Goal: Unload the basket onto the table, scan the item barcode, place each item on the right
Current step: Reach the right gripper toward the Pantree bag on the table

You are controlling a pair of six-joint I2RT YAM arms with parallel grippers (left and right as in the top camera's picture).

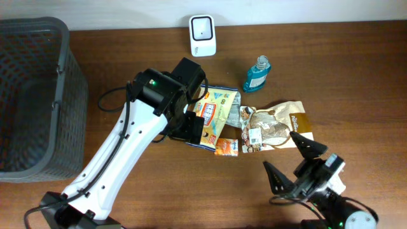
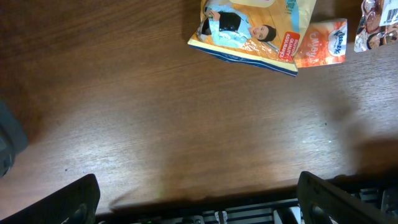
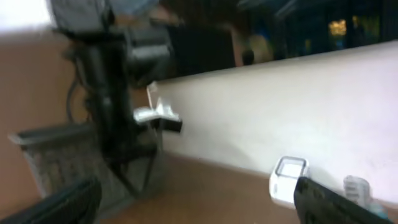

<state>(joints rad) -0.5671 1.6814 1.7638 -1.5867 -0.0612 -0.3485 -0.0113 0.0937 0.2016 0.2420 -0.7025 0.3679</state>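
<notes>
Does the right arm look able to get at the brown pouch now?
Likely yes: the right gripper is open, though high above the table and not pointed down at the brown pouch, with nothing between them.

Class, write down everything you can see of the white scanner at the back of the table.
The scanner is a small white box with rounded corners, plastic by its look, with a dark-rimmed window on its face. It stands on the brown table at its far edge, by the wall. Nothing touches it: the yellow bag is its nearest neighbour, and that is well apart.
</notes>
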